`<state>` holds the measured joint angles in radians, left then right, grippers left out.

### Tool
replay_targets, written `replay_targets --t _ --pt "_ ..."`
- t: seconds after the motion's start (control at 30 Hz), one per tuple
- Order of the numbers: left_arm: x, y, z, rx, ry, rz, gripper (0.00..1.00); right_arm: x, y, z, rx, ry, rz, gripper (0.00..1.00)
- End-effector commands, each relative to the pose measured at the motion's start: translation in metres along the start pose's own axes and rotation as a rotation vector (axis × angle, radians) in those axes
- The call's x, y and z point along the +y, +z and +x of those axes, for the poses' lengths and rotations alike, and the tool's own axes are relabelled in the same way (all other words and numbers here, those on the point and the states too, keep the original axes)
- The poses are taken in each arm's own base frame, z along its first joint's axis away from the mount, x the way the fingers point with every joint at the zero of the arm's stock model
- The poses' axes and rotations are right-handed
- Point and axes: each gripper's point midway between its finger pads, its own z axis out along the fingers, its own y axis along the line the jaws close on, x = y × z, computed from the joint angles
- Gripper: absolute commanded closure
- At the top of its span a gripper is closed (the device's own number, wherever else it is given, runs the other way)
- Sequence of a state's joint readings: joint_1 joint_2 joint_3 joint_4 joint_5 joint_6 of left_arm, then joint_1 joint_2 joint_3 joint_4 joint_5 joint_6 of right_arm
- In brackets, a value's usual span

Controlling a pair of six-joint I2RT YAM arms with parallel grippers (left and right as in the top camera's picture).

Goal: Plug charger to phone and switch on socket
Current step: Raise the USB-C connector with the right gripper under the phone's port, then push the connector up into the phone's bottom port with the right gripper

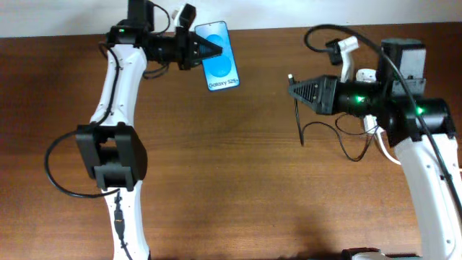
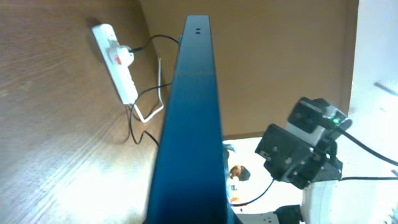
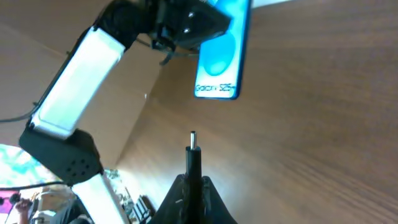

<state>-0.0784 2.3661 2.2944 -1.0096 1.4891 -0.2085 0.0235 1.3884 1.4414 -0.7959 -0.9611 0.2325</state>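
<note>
left end effector: pinching slim black-edged blue-screen phone, top centre overhead, port end offered | right end effector: clamped on thin black charger plug, aimed at that port

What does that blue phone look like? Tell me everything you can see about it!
The phone is a slim rectangle with dark edges. Its lit screen is bright blue, with a lighter oval and small dark text at one end. Its thin end edge has two tiny holes. The left gripper has its jaws shut on one long side and seems to hold it above the brown table, screen facing up.
</note>
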Motion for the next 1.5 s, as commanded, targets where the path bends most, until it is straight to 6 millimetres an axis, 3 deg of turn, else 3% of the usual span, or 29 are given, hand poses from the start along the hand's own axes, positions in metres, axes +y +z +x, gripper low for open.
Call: replay_targets --t 0.0,0.1,0.27,0.37,0.53,0.73,1.0,1.33,1.47 --pt "-0.005 0.020 0.006 0.035 0.045 -0.005 1.00 -0.013 0.032 0.024 0.094 0.056 -0.021 0.96" --pt "-0.001 0.023 0.006 0.035 0.047 -0.031 1.00 -0.022 0.074 0.044 0.162 0.126 -0.060 0.96" --pt "-0.003 0.020 -0.005 0.014 -0.034 -0.030 1.00 -0.019 0.132 0.063 0.243 0.176 -0.119 0.96" --pt "-0.011 0.020 -0.016 0.007 -0.037 -0.004 1.00 -0.020 0.152 0.056 0.226 0.214 -0.144 0.96" --pt "-0.025 0.006 -0.034 -0.012 -0.078 0.032 1.00 -0.001 0.154 0.025 0.132 0.178 -0.240 0.96" --pt "-0.036 -0.031 -0.045 -0.033 -0.045 0.067 1.00 0.000 0.141 0.004 0.090 0.215 -0.291 0.96" --pt "-0.037 -0.029 -0.046 -0.030 -0.031 0.068 1.00 0.013 0.143 -0.002 0.072 0.208 -0.327 0.96" --pt "-0.042 -0.017 -0.044 -0.009 0.029 0.074 1.00 -0.004 0.167 0.003 0.106 0.255 -0.382 0.96" --pt "-0.042 -0.017 -0.044 -0.009 0.030 0.074 1.00 0.006 0.164 -0.003 0.092 0.216 -0.424 0.96"
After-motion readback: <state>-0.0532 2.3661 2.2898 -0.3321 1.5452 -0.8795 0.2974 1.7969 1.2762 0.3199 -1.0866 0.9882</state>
